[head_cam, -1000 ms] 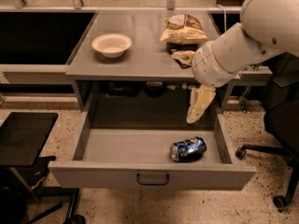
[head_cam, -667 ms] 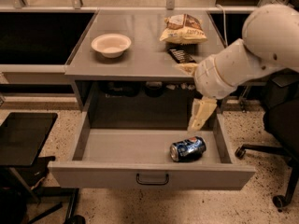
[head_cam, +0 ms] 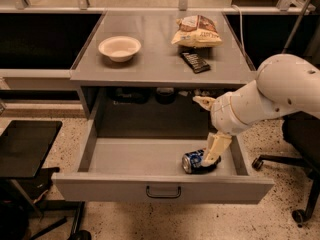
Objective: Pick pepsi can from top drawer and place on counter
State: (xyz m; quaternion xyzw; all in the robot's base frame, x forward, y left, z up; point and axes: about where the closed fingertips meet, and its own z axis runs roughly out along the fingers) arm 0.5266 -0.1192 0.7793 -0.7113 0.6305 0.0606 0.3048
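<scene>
- The cream-coloured two-finger gripper [head_cam: 210,156] has come down from the front edge of the counter, where it was hanging a second ago. It is now sitting inside the wide shallow grey metal top drawer [head_cam: 100,188], right against the can.
- The gripper is open and is not grasping the can.
- The small blue pepsi can [head_cam: 192,161], with its silver end and dented side, is lying on its side at about 4 o'clock on the drawer floor. It is staying in the same place as before.
- The thick, smooth white robot arm [head_cam: 270,96] is now reaching in lower, from 3 o'clock, so it is no longer covering the things on the counter.
- The flat grey rectangular counter [head_cam: 155,69], with thin raised side edges, is looking matte and smooth.
- A round, pale shallow bowl [head_cam: 119,48] is resting at 10 o'clock on the counter.
- A crinkled, shiny snack bag [head_cam: 196,31] is lying at 1 o'clock, and a dark rectangular bar [head_cam: 195,62] is lying just in front of it.
- The drawer is standing fully open, and the dark bar handle [head_cam: 163,192] is showing at the centre of its tall flat front panel.
- A black flat side table [head_cam: 27,146] is standing at 9 o'clock from the drawer.
</scene>
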